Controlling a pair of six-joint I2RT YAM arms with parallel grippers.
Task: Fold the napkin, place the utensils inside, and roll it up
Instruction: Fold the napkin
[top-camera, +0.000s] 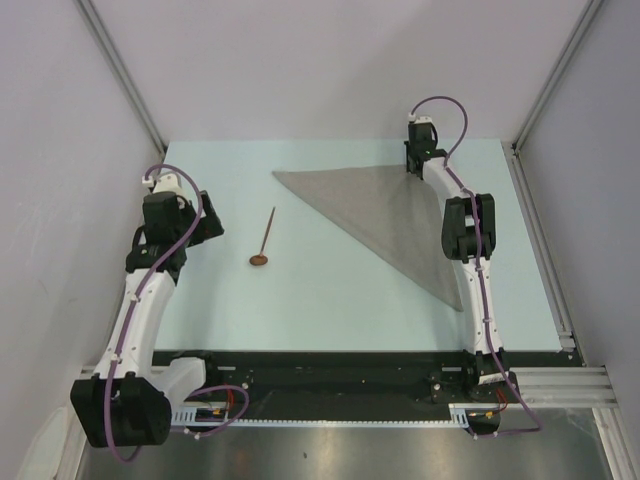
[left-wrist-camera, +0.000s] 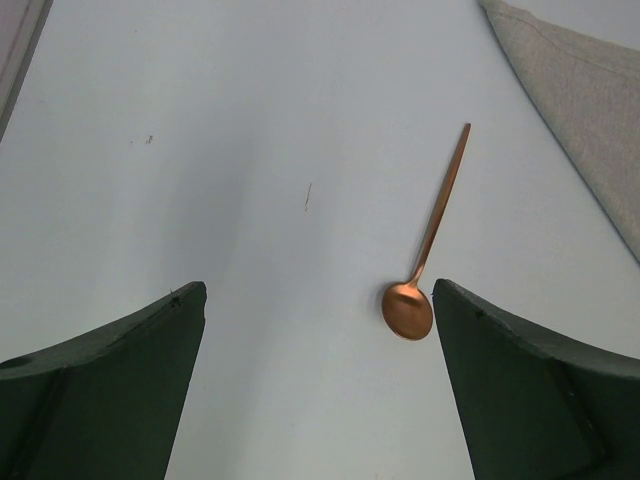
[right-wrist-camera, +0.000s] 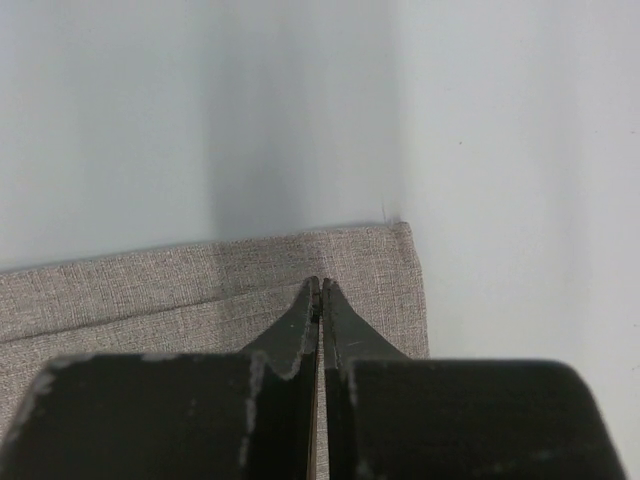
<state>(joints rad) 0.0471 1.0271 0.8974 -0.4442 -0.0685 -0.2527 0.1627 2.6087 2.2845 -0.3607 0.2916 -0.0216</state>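
Right gripper (right-wrist-camera: 320, 285) closed at the far corner of the triangular grey-beige cloth napkin (top-camera: 400, 215); left gripper (left-wrist-camera: 320, 290) gapes to the left of the slim brown spoon (left-wrist-camera: 430, 240) nearby. Any snag on pulling away could drag that fold open.

Our left arm (top-camera: 140, 300) rises from its base at the near left and bends inward at the wrist, and our left tool (left-wrist-camera: 318, 300) hangs with its jaws spread wide apart. Our right arm (top-camera: 481, 290) stretches far forward along the right side, and our right tool (right-wrist-camera: 319, 287) points downward, its fingertips pressed flat together with no gap.
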